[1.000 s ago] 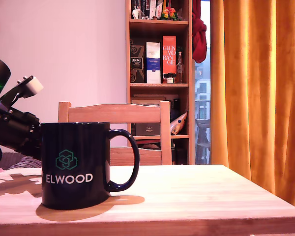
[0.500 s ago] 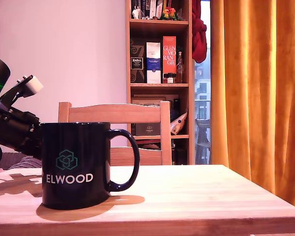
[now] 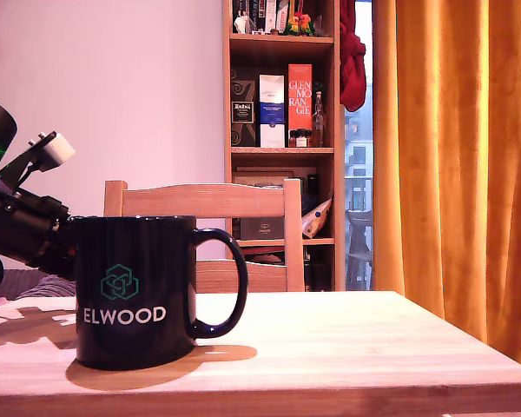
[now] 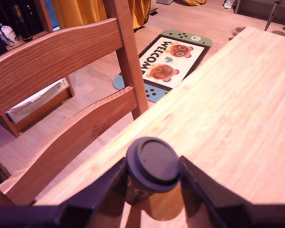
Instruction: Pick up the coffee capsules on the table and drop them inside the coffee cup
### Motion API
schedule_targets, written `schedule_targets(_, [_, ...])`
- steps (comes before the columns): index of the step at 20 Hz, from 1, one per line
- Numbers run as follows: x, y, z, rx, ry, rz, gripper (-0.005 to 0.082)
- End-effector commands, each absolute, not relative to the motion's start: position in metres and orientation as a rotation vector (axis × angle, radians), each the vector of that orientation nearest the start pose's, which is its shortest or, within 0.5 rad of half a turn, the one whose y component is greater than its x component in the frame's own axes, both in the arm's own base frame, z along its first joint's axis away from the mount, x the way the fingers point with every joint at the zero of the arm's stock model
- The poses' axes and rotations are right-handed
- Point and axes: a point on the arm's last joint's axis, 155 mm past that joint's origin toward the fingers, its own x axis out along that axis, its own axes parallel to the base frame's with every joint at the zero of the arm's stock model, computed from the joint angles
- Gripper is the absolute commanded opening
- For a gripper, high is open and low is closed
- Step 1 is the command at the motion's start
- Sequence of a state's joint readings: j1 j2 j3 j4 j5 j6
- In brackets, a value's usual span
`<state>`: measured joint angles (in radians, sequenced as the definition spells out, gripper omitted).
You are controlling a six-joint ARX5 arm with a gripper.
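The coffee cup (image 3: pixel 135 291), a glossy black mug with white ELWOOD lettering, stands on the pale wooden table (image 3: pixel 347 339) towards the exterior view's left, handle pointing right. My black arm (image 3: pixel 22 226) reaches in from the left behind the cup, which hides the fingers there. In the wrist view my gripper (image 4: pixel 154 172) is shut on a coffee capsule (image 4: pixel 153 161), a dark one with a round flat lid. It still stands on the table (image 4: pixel 237 109) near the edge by the chair and casts a shadow. No other capsules show.
A wooden chair (image 3: pixel 204 230) with a slatted back (image 4: pixel 61 61) stands close against the table's far edge. Behind it are a bookshelf (image 3: pixel 282 130) and orange curtains (image 3: pixel 451 165). A welcome mat (image 4: pixel 166 61) lies on the floor.
My arm has stayed in place; the cup stands as before.
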<state>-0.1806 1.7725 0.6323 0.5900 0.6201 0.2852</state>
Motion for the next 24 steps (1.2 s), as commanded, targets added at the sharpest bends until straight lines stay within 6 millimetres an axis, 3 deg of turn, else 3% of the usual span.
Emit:
schedule_targets(1, [0.385, -0.181, 0.059, 0.127, 0.430, -0.863, 0.0248])
schedule_targets(10, [0.371, -0.180, 0.090, 0.123, 0.434, -0.873, 0.0248])
schedule_targets(14, [0.358, -0.178, 0.118, 0.090, 0.432, -0.867, 0.0249])
schedule_targets(17, [0.345, -0.176, 0.143, 0.093, 0.405, -0.866, 0.0249])
schedule_targets(21, [0.321, -0.176, 0.162, 0.038, 0.434, -0.883, 0.0249])
schedule_targets(24, [0.294, -0.185, 0.161, 0.007, 0.497, -0.953, 0.0249])
